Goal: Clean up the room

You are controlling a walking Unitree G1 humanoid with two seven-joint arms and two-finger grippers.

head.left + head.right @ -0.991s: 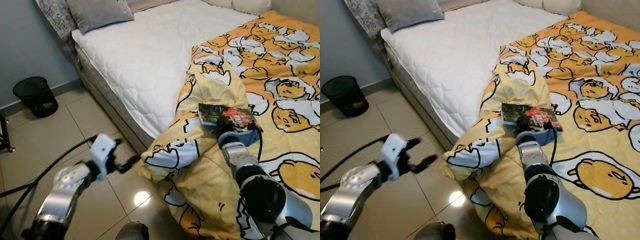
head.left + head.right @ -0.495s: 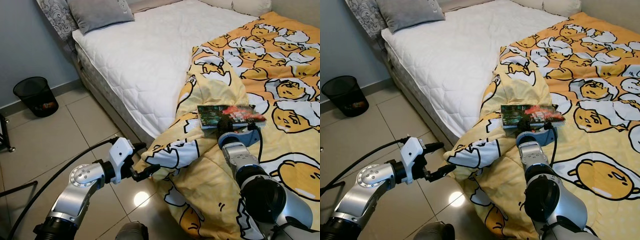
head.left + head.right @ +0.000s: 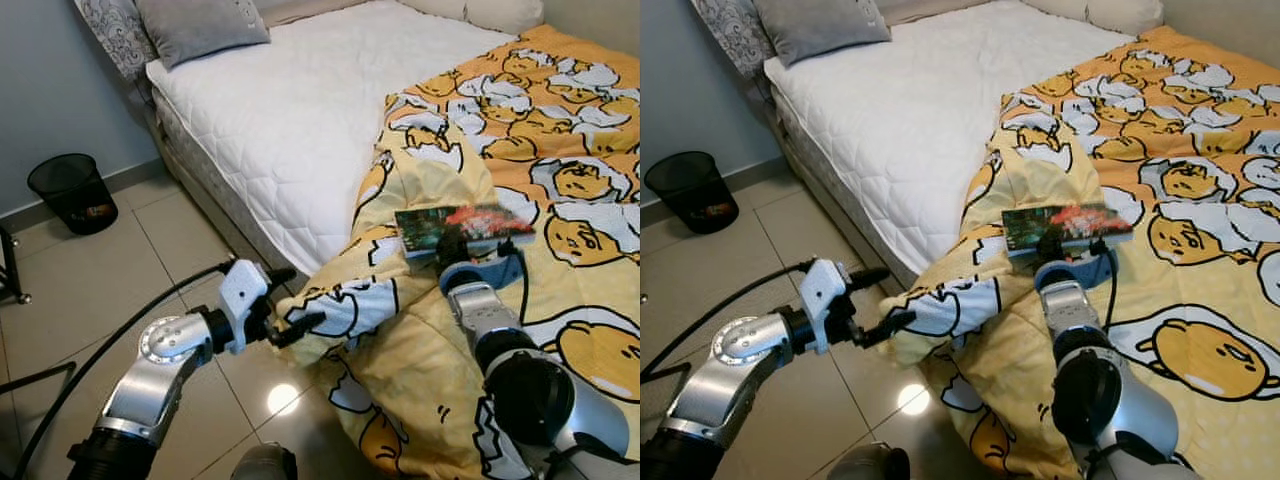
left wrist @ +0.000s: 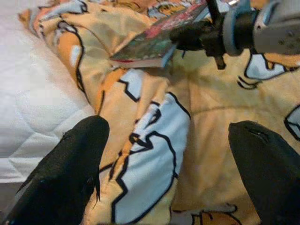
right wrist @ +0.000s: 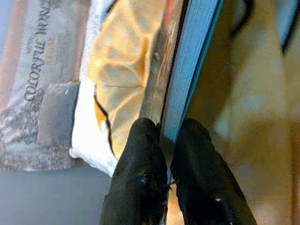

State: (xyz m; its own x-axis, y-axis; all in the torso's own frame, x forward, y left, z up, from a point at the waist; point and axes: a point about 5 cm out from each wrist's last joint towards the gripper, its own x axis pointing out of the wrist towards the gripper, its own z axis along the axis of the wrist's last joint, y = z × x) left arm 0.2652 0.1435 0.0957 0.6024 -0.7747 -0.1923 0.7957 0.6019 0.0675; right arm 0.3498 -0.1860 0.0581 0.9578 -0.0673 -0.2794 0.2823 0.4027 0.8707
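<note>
Black bin (image 3: 71,190) holds scraps.

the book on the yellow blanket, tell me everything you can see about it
The book is a thin paperback with a busy cover in dark green and red, and pale page edges. It is lifted at a tilt just above the yellow egg-print blanket on the bed, near the blanket's folded-over edge. The right gripper is shut on it, black fingers pinching its edge on both sides. The left gripper reaches toward the blanket's hanging corner, not the book.

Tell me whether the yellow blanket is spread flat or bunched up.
Bunched up: the blanket is creased and hangs off the mattress edge toward the floor.
</note>
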